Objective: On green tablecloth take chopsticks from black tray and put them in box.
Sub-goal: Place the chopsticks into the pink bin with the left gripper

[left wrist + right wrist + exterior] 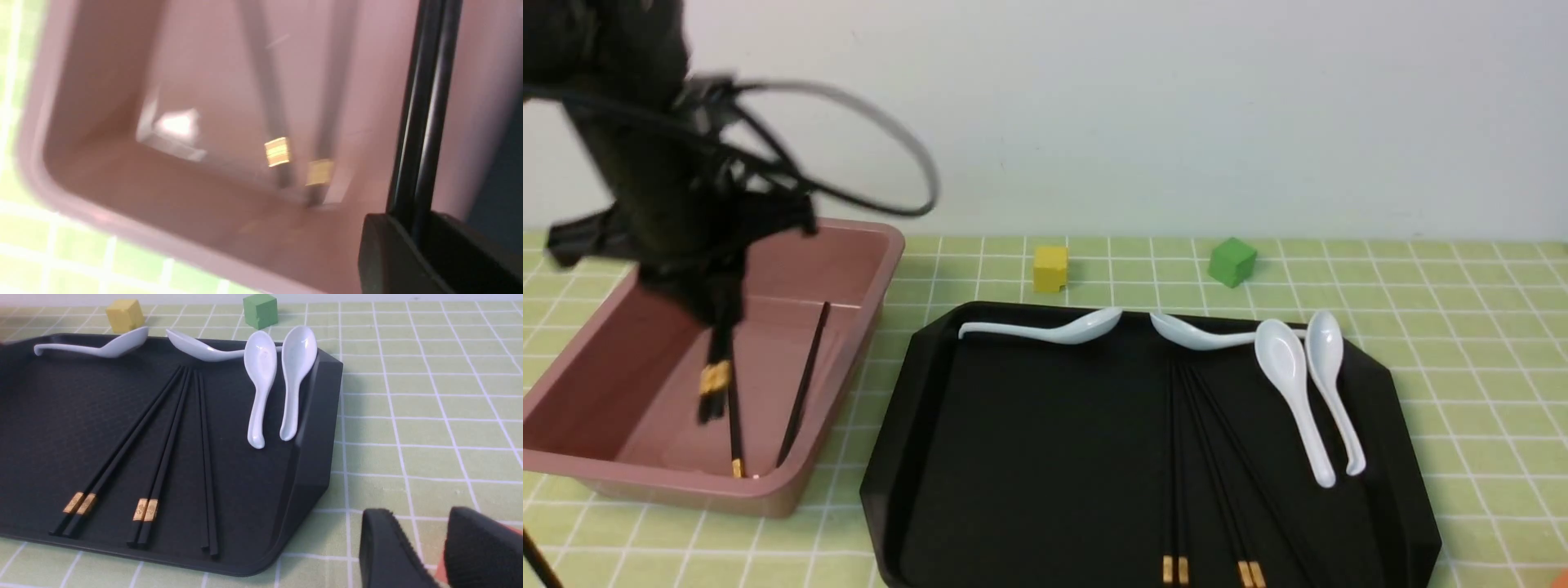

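A green tablecloth [1462, 310] lies under everything. On it sits a black tray [1013, 457], with the box [849, 261] to its left. The left end effector [719, 318], blurred, seems to be pinching a pair of chopsticks [716, 380] hanging steeply inside the box, above two loose sticks [805, 384]. Three pairs [163, 457] lie on the tray. The right end effector [435, 543] is spread and empty. It would be best to lower and level the pair before letting go, so it lands flat.
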Robot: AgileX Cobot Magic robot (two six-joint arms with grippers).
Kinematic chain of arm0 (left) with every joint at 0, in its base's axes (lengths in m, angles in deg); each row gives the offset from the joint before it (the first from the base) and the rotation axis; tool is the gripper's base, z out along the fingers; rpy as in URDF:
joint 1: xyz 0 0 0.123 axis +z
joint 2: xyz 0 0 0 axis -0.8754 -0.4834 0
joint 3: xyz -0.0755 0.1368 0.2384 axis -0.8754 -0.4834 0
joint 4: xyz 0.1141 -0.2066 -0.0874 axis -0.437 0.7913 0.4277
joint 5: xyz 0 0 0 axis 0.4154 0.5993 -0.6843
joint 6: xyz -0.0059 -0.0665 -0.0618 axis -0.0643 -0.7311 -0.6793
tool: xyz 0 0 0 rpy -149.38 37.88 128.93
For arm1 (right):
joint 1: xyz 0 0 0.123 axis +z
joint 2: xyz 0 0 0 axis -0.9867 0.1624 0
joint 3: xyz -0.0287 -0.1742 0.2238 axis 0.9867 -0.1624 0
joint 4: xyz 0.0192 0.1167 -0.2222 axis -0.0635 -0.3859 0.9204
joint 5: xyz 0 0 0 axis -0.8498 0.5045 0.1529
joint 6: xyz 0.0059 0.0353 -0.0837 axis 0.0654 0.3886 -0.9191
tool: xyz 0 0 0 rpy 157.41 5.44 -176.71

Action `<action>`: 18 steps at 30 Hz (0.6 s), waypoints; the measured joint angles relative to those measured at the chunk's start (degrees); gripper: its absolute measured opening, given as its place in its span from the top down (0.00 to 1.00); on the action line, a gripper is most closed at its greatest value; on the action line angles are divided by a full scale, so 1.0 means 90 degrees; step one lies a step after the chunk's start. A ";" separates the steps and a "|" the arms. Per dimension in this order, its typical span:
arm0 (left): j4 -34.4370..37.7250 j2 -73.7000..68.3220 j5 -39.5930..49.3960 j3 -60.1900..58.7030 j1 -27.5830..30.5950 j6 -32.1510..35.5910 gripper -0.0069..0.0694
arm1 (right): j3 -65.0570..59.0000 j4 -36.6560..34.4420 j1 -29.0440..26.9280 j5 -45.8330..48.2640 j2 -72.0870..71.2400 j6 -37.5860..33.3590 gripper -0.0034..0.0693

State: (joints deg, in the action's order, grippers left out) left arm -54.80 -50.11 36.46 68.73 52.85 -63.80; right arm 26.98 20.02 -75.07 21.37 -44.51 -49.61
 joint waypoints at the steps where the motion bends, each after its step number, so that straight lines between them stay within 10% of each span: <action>1: 0.0016 -0.0054 -0.0183 -0.0172 0.0169 -0.0009 0.77 | 0.0000 0.0000 0.0000 0.0000 0.0000 0.0000 0.62; 18: -0.0309 -0.1110 -0.1932 -0.0455 0.0580 -0.1251 0.64 | 0.0000 0.0000 0.0000 0.0000 0.0000 0.0000 0.62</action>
State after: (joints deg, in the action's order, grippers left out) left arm -57.58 -60.10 19.08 64.63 58.07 -75.06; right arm 26.98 20.02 -75.07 21.37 -44.51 -49.61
